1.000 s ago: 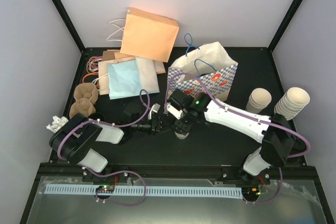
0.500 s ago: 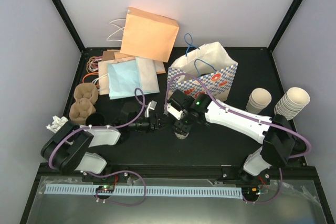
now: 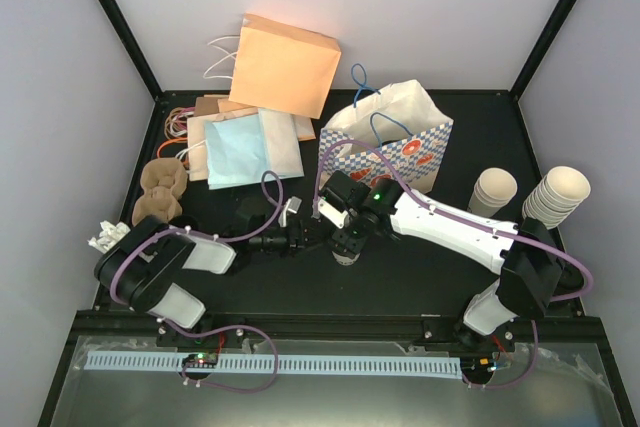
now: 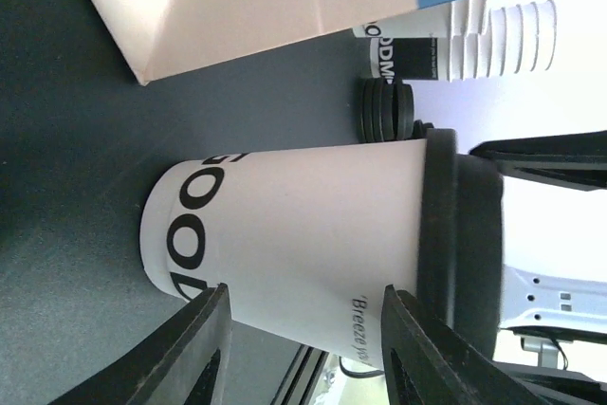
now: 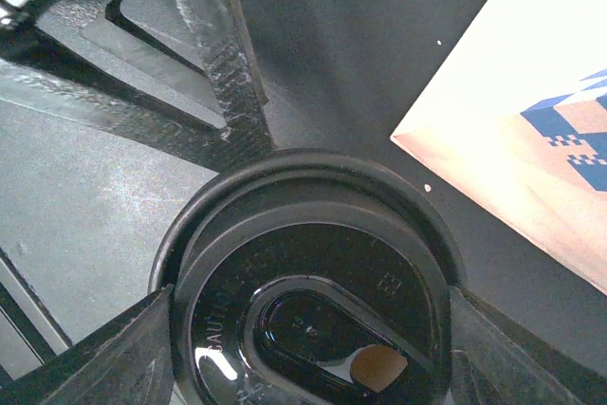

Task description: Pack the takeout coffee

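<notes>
Blue-checked bag (image 3: pixel 390 142) is standing open at 12 o'clock of table centre, not moving across the last second.

Left arm (image 3: pixel 165 265) is doing the only real shifting. Its elbow swung out toward 8 o'clock half a second back and is now sitting where it was a second ago. Its wrist has barely travelled. Right arm (image 3: pixel 450 225) is holding the same reach in from 4 o'clock.

Takeout coffee cup (image 4: pixel 303 225) is standing upright on the table near centre, at about 7 o'clock of the bag, unmoved and not yet lifted.

Right gripper (image 5: pixel 313 358) is bearing down over the black lid (image 5: pixel 313 263), fingers spread wide to either side of the rim and apparently clasping it. Contact is hard to confirm at this angle.

Left gripper (image 4: pixel 303 296) is hovering at 9 o'clock of the cup, about half open and rolled sideways, holding nothing.

Reading: the arms are settling their hold, and bagging is still to come.
</notes>
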Robot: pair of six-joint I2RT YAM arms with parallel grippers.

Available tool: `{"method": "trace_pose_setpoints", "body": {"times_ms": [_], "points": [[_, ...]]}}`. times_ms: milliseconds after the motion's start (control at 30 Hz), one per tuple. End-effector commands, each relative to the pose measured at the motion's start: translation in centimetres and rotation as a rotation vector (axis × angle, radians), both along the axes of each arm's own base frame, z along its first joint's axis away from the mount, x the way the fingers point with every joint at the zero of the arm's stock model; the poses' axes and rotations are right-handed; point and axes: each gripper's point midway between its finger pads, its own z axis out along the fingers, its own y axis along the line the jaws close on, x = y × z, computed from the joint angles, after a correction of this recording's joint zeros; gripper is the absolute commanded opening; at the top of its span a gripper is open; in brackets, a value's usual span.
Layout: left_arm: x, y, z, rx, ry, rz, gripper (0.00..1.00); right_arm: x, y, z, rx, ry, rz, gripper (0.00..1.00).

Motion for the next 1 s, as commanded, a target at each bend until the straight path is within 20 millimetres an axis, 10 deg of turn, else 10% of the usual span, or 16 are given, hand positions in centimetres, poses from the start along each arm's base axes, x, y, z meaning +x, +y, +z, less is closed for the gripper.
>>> {"method": "trace_pose_setpoints", "body": {"times_ms": [0, 667, 967], "points": [[0.6, -0.1, 3.0, -0.063, -0.106, 0.024, 0.46, -1.7, -0.6, -1.8, -0.05, 0.078, 0.025, 0.6], [0.2, -2.0, 3.9, -0.018, -0.129, -0.082, 0.47, -1.7, -0.7, -1.8, -0.052, 0.077, 0.026, 0.6], [0.4, -1.6, 0.8, 0.079, -0.073, -0.058, 0.35, -1.7, -0.7, -1.8, -0.053, 0.079, 0.024, 0.6]]}}
